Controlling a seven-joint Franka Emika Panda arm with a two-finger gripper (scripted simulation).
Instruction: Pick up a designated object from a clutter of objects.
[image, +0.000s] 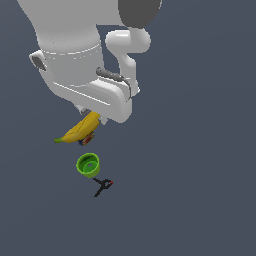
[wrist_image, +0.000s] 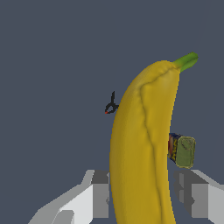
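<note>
Arm: white Panda arm (image: 75, 60) fills the upper part of the exterior view, wrist angled down over the items.
Gripper: gripper (wrist_image: 144, 197) seen from the wrist view with one grey finger (wrist_image: 99, 194) on each side of the banana, pressed against its lower body; closed on the fruit.
Banana: banana (wrist_image: 142, 148) runs lengthwise between the fingers, green stem tip pointing away from the wrist. In the exterior view the banana (image: 80, 130) juts out from under the hand toward the exterior view's left, stem end lowest.
Can: olive-brown can (wrist_image: 183, 151) lies just beside the banana, partly hidden behind it; whether they touch, cannot tell.
Cup: round green cup (image: 88, 164) sits below the banana in the exterior view, apart from it, mouth up.
Clamp: small black clamp (image: 103, 186) with red tip, just beside the cup.
Surface: plain dark blue-grey floor (image: 200, 200).
</note>
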